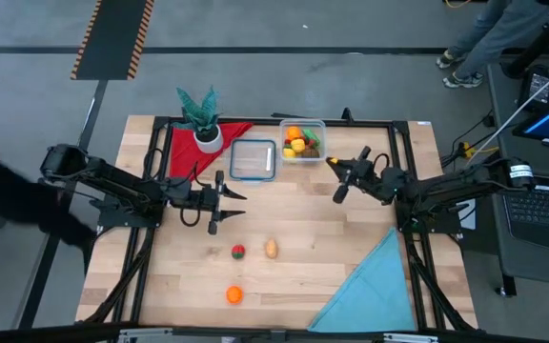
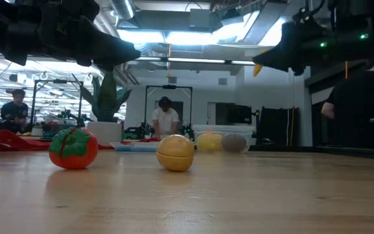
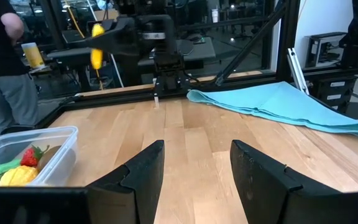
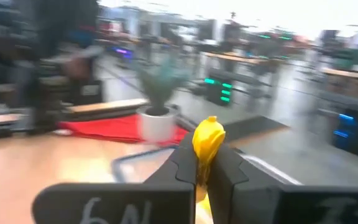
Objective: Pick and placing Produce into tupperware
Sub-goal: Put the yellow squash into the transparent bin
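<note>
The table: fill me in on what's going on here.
The right hand is shut on a yellow toy fruit, held above the table near the tub, which already holds several pieces. The left hand hangs open over the table's middle, empty. A red piece, a tan piece and an orange piece lie loose on the wood.

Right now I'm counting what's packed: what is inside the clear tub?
The clear tub holds a pile of toy produce: orange, yellow, red and green pieces. Anything beneath that pile is covered.
</note>
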Robot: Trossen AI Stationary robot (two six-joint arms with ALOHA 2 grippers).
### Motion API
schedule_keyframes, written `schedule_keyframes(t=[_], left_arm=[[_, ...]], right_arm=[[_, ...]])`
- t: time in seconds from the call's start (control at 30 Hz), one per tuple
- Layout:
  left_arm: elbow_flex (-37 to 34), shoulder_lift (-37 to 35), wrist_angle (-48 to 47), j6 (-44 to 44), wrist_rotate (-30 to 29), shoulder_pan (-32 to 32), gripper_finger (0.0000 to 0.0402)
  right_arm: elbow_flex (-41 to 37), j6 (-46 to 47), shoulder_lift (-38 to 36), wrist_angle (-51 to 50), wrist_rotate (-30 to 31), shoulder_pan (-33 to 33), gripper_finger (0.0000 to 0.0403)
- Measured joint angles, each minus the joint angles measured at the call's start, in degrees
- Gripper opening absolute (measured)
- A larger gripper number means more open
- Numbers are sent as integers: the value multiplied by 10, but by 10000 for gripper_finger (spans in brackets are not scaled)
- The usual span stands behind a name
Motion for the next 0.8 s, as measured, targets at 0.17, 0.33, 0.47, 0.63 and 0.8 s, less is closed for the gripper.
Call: schedule_keyframes(t=[0.17,0.33,0.47,0.63,0.8], left_arm=[[0,0,0,0,0,0,176],[0,0,0,1,0,0,176],[0,0,-1,1,0,0,176],[0,0,-1,1,0,0,176],[0,0,-2,2,0,0,176]], right_arm=[[0,7,0,-13,86,0,15],[0,15,0,-15,127,0,15],[0,23,0,-16,127,0,15],[2,35,0,-18,122,0,15],[55,45,2,-113,108,-2,15]])
